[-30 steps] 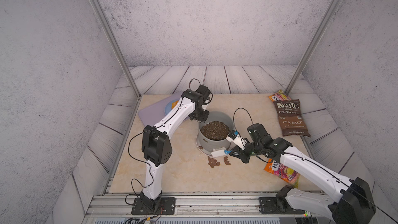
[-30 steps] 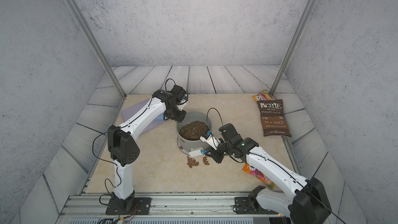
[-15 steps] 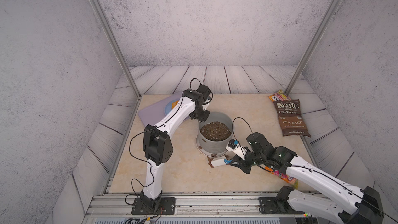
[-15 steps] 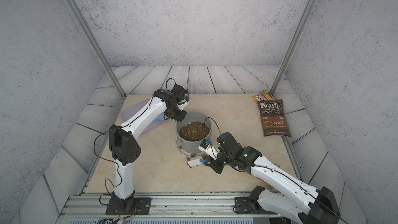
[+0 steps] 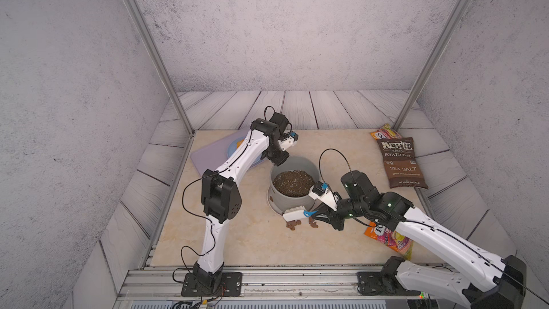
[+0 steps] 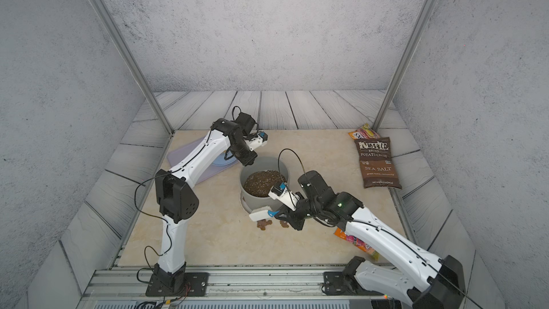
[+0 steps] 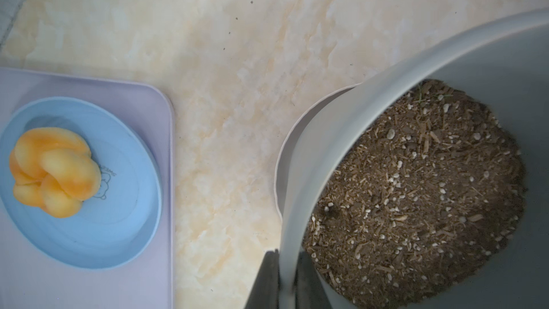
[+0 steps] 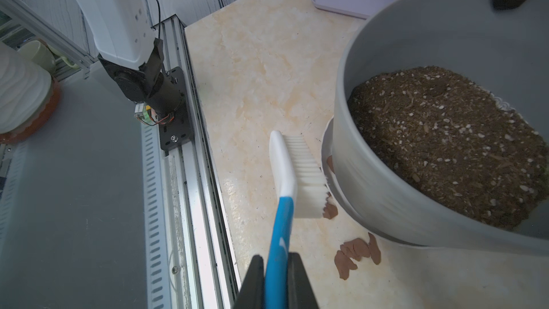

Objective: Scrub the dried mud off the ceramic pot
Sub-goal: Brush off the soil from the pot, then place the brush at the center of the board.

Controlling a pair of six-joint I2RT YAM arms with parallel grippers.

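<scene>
since half a second ago our right arm has swung the brush (image 5: 294, 214) back off the dried mud (image 5: 292, 225) on the counter (image 5: 237, 233) and up against the foot of the ceramic pot (image 5: 292, 202); our left arm has shifted a little. our right hand (image 8: 276, 277) is clamped on the brush's blue handle. the white head reaches out ahead, bristles turned toward the pot, their tips at the rim of the pale saucer (image 8: 325, 141), which they look to be touching. our left hand (image 7: 286, 280) pinches the pot's far rim, one finger inside by the soil (image 7: 416, 188), one outside the wall. the pot stands upright near the middle of the counter. most of the mud lies loose as flat brown pieces just beside the saucer on the near side; both top views show two small clusters, one under the brush head and one under its handle. another piece sits at the bristle ends, and a small brown patch shows inside the saucer's lip against the grey wall. behind our left arm a lilac tray (image 7: 89, 286) carries a blue plate (image 7: 118, 209) with yellow-orange pieces (image 7: 53, 173). a kettle chip bag (image 5: 401, 162) lies well off to the right, and an orange packet (image 5: 389, 237) lies under our right forearm.
</scene>
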